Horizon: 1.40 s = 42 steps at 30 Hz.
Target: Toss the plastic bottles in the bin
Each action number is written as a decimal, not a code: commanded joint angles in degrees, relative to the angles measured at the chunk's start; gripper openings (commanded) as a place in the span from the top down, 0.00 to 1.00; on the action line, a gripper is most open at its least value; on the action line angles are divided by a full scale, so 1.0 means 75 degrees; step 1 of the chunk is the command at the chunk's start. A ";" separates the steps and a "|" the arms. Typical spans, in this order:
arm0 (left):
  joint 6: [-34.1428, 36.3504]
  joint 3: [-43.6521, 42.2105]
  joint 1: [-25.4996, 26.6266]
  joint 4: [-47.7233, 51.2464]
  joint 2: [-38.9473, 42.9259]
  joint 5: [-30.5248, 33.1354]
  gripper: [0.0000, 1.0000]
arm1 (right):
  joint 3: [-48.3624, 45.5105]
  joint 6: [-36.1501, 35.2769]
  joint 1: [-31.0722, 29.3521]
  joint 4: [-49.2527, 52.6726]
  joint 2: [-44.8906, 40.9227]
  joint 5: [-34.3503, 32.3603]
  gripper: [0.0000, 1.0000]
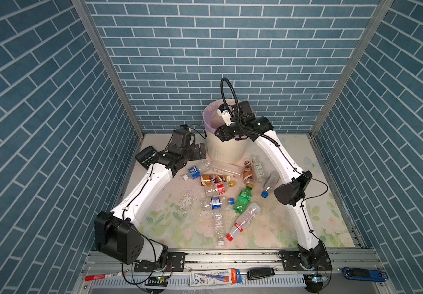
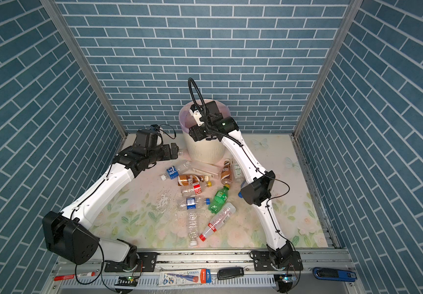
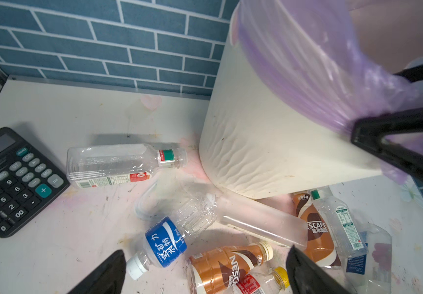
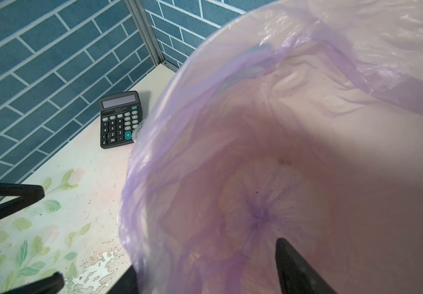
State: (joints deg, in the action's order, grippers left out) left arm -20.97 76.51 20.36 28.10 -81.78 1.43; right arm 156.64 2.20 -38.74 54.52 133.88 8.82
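The cream bin (image 1: 222, 150) (image 2: 205, 150) (image 3: 269, 127) with its lilac bag (image 4: 154, 142) stands at the back. My right gripper (image 4: 209, 272) hangs open over its mouth with the bag's edge showing between the fingers; one finger (image 4: 294, 267) is inside the bag, and the other lies beyond the rim. No bottle shows inside. Several plastic bottles lie in front of the bin: blue-labelled (image 1: 195, 173) (image 3: 166, 241), brown (image 1: 213, 179) (image 3: 220, 267), green (image 1: 243, 198), and red-capped (image 1: 243, 221). My left gripper (image 1: 201, 151) (image 3: 205, 254) hovers open above them, left of the bin.
A black calculator (image 1: 147, 155) (image 3: 14, 178) (image 4: 120, 119) lies at the back left beside a clear bottle (image 3: 119, 163). A clear rectangular tube (image 1: 227, 169) lies against the bin's foot. A red marker (image 1: 103, 276), a pencil pack (image 1: 215, 277) and a blue stapler (image 1: 364, 274) lie on the front rail.
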 commanded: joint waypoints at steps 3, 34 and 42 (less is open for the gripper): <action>-0.0236 -0.0079 -0.0048 0.0253 0.0134 -0.0203 0.01 | -0.0335 0.0270 -0.0026 -0.0046 -0.0562 -0.0026 0.25; -0.0632 0.0154 -0.0336 0.0912 0.0026 0.0056 0.01 | -0.2103 -0.0517 0.0100 -0.1135 -0.3101 -0.2175 0.06; -0.1176 -0.0211 -0.0336 0.1021 0.0302 -0.0768 0.01 | -0.5040 0.0218 0.0441 -0.1295 -0.5159 -0.3715 0.01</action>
State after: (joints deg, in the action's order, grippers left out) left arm -27.46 76.34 18.22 34.15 -81.49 -1.48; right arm 125.95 0.91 -36.21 44.64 96.99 -11.92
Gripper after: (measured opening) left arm 0.994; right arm 0.989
